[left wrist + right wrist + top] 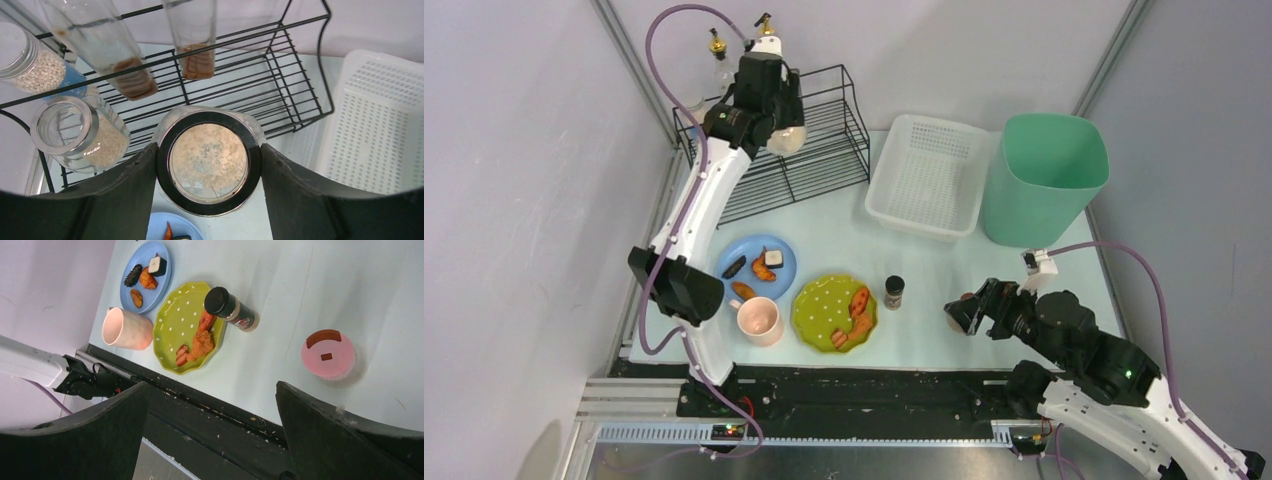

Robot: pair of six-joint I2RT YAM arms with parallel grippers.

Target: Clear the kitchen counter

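A: Where is the left hand [207, 150]?
B: At the black wire rack [295, 85]. It pinches a glass jar [210, 167] by its sides.
A: And the right hand [212, 390]?
B: Spread wide, empty, above the white table [924, 290] near its front edge and near a pink disc [328, 354].

My fingers [125, 195] are matt black plastic, lightly scuffed along the edges. The jar [208, 160] is clear, glass by the look of it, with a glossy black lid ring. The rack [819, 140] is thin black-coated metal wire. The basket [375, 130] is white perforated plastic, and the bin [1039, 190] is smooth green plastic. The counter [844, 235] is smooth and matt. The green plate [175, 325] and the mug [132, 332] look like glazed ceramic.
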